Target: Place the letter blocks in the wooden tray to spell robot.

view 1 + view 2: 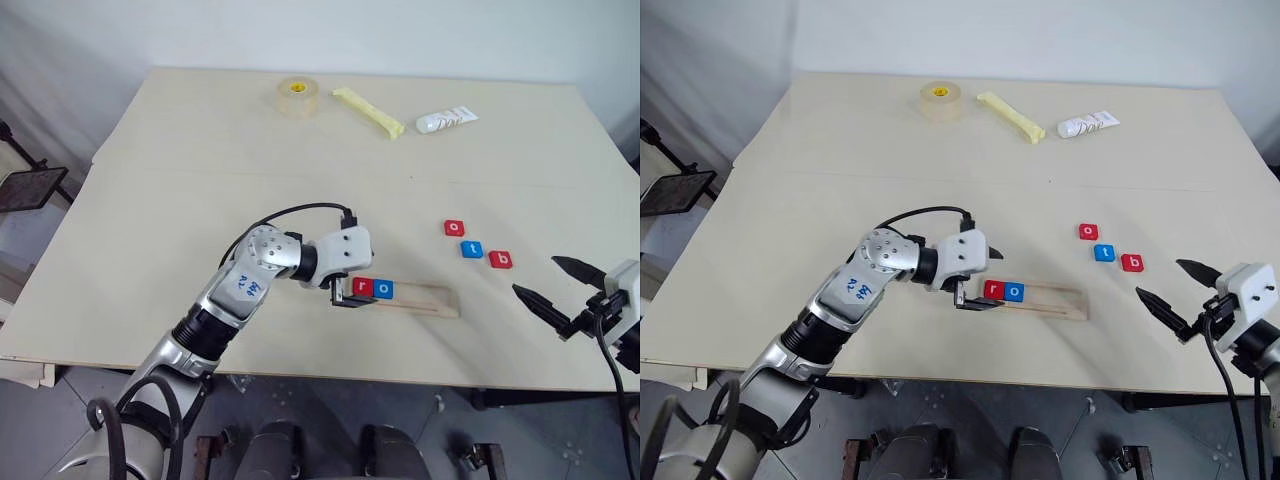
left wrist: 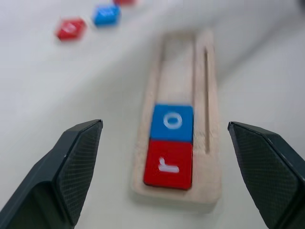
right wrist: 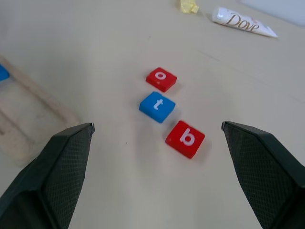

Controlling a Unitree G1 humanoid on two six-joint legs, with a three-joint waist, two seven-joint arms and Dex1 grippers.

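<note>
At near end of wooden tray (image 1: 425, 298): red r block (image 1: 363, 288) and blue o block (image 1: 383, 290) seated in the groove, touching, r at the tray's left end — two of five done, rest of groove bare. Left claw (image 1: 343, 297) just off that same end, fingers spread wide and empty, straddling the tray end in the wrist view without touching either tile. Still loose on the surface (image 1: 180, 180), to the right of the tray and beyond it: red o block (image 1: 454, 228), blue t block (image 1: 472, 249), red b block (image 1: 500, 260), strung in a short diagonal, close together but apart. Right claw (image 1: 550, 284) hovering near that trio, fingers fully apart, holding nothing. Remaining by my read — b next, then o, then t, so b first despite sitting last in the row. Tape roll (image 1: 298, 96), yellow stick (image 1: 368, 112) and white tube (image 1: 446, 121) at far edge, irrelevant.
</note>
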